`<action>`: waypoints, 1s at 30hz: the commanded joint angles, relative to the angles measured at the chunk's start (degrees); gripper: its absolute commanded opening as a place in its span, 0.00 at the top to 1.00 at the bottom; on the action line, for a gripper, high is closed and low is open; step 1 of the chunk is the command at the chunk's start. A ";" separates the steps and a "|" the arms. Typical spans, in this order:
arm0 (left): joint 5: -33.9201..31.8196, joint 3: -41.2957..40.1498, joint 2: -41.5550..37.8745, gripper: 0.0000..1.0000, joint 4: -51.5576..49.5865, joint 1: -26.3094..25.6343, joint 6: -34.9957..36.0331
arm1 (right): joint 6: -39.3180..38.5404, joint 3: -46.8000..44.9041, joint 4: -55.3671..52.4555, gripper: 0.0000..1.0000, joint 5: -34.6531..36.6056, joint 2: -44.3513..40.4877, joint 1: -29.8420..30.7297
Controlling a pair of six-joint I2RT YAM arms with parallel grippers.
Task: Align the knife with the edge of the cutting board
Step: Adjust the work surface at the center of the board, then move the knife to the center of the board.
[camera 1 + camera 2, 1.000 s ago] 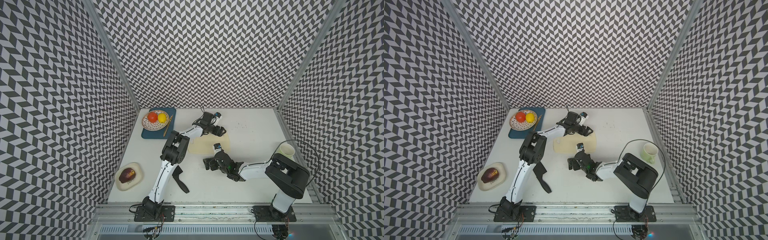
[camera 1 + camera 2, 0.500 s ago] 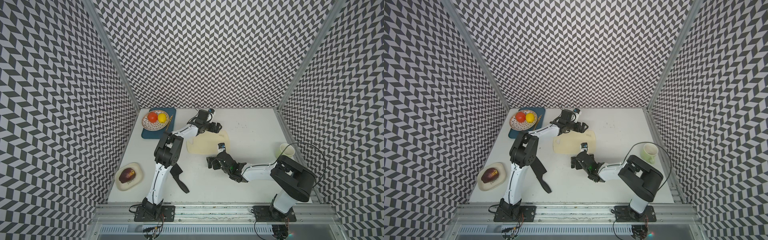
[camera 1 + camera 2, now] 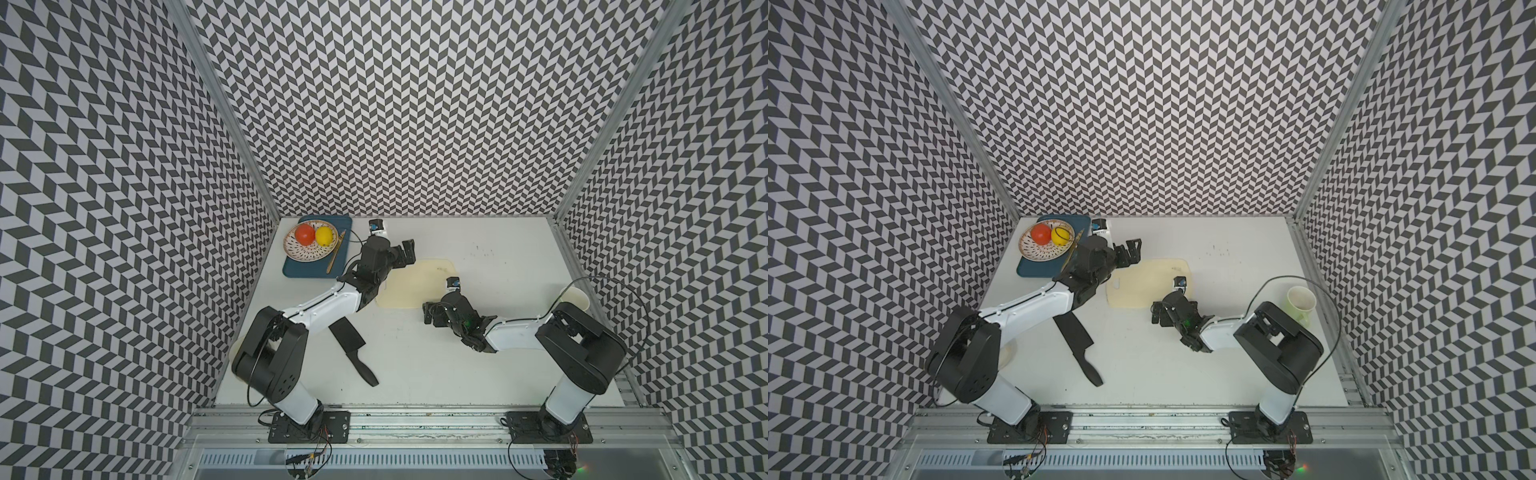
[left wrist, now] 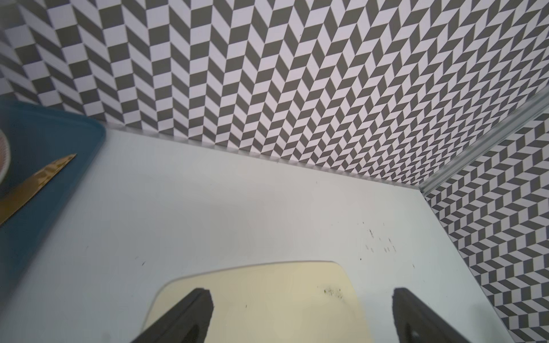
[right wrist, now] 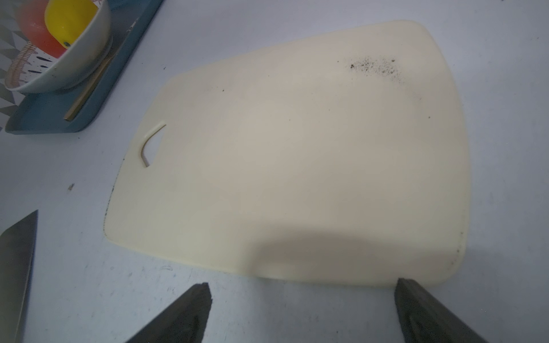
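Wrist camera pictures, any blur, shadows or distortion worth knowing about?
Left wrist view: the blue tray and wooden knife look blurred, the wall sharp. Right wrist view: a soft shadow falls on the cutting board, whose edges bow from the wide lens.

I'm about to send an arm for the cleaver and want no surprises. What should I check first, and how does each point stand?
1. Knife free, lying on the table: ok.
2. Knife along cutting board edge: not ok, apart and angled.
3. Left gripper open, empty: ok.
4. Right gripper open, empty: ok.
5. Knife's blade end clear from above: not ok, left forearm overhangs it.
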 commanded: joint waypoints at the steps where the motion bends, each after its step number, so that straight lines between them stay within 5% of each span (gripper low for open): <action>1: -10.53 -2.96 -6.09 0.00 -4.60 -1.79 -6.38 | -1.85 1.32 -0.88 0.00 0.78 -2.70 3.07; 8: -26.03 -12.30 -23.21 0.00 -16.99 -2.55 -16.17 | -5.82 8.54 -10.88 0.05 6.56 -4.47 15.34; 16: -43.23 -22.07 -44.62 0.00 -25.95 -2.05 -27.20 | -10.21 18.15 -18.49 0.33 -1.04 1.69 25.51; 19: -43.52 -24.80 -48.55 0.00 -23.48 -2.00 -26.79 | -10.98 22.02 -20.76 0.45 -2.91 5.79 29.13; 30: -43.64 -23.21 -47.90 0.00 -25.32 -1.98 -26.83 | -12.07 31.04 -24.07 0.50 -3.46 16.56 34.79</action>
